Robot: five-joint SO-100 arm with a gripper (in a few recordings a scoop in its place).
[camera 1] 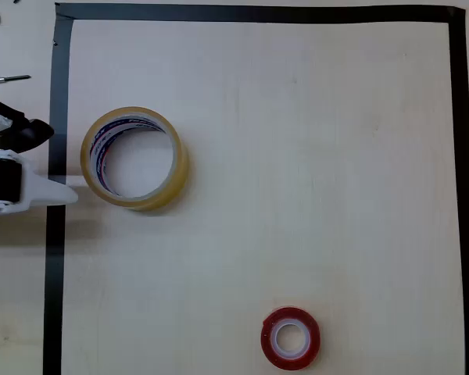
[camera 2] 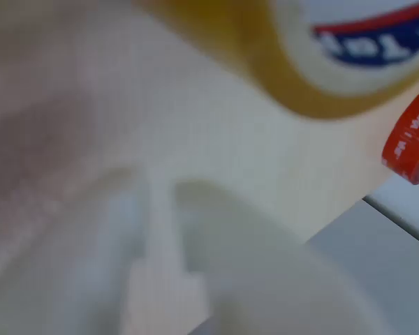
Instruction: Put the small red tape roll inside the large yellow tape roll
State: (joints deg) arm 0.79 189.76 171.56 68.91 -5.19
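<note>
Pale wooden table (camera 1: 297, 156), black tape border (camera 1: 258, 13), large yellow tape roll (camera 1: 134, 158), small red tape roll (camera 1: 290, 337) well apart.

White plastic arm (camera 1: 16, 168) with black motor blocks.

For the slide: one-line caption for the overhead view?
Large yellow tape roll beside the arm's fingers; small red tape roll lies apart near the bottom edge.

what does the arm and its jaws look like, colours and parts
In the overhead view the arm is mostly white plastic with a black cylindrical motor block and a black piece above it. A white pointed finger tapers toward the yellow roll. Thin wires show at its lower left. The wrist view shows blurred white plastic.
</note>
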